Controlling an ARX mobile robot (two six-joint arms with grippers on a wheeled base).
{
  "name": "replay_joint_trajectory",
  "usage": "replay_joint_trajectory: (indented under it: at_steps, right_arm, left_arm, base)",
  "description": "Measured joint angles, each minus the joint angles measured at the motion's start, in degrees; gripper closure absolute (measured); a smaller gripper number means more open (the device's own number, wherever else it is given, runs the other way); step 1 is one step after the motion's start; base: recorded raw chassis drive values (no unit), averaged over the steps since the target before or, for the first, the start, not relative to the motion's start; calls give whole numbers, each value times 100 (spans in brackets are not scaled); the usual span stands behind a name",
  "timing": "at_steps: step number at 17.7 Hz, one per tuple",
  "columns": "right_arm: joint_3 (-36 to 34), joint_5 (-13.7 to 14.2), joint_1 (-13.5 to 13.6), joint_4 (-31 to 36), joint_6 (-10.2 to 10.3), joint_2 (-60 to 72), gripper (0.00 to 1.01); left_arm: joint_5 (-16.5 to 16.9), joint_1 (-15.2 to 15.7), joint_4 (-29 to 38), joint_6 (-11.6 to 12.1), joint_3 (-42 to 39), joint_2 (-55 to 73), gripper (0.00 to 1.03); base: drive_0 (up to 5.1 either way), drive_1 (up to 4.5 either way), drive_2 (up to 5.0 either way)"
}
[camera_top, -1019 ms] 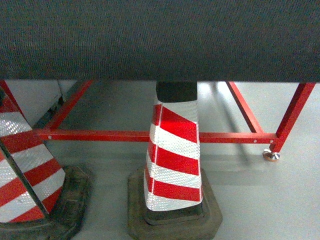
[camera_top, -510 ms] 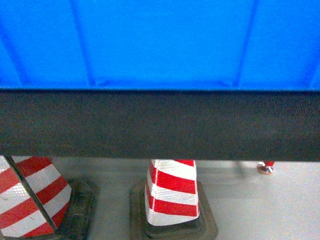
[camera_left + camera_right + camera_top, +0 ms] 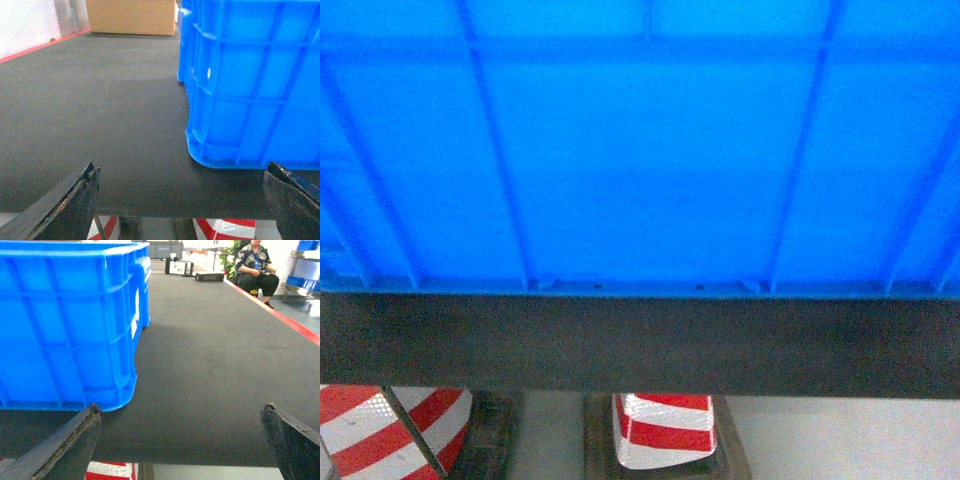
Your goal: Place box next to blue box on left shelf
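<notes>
While the box point(image 3: 640, 160) sits on the dark table point(image 3: 100, 125), both tools (left point(image 3: 182, 200), right point(image 3: 182, 440)) hang spread, holding nothing.

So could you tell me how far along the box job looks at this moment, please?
Early stage. Done: the robot faces the blue box, which stands on the dark mat-covered table. In hand: nothing. The left gripper and right gripper are both open and empty, level with the table's near edge, one at each near corner of the box. Left: gripping, lifting, carrying and placing; no shelf shows in any view.
</notes>
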Motion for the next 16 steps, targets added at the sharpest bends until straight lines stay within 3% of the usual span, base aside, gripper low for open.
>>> replay_joint_trajectory:
  at_steps: [16]
  right_arm:
    - [0,0,0,-7,2,0,3]
  left_arm:
    - [-2,0,2,0,2,0,5]
  base:
    - [0,0,0]
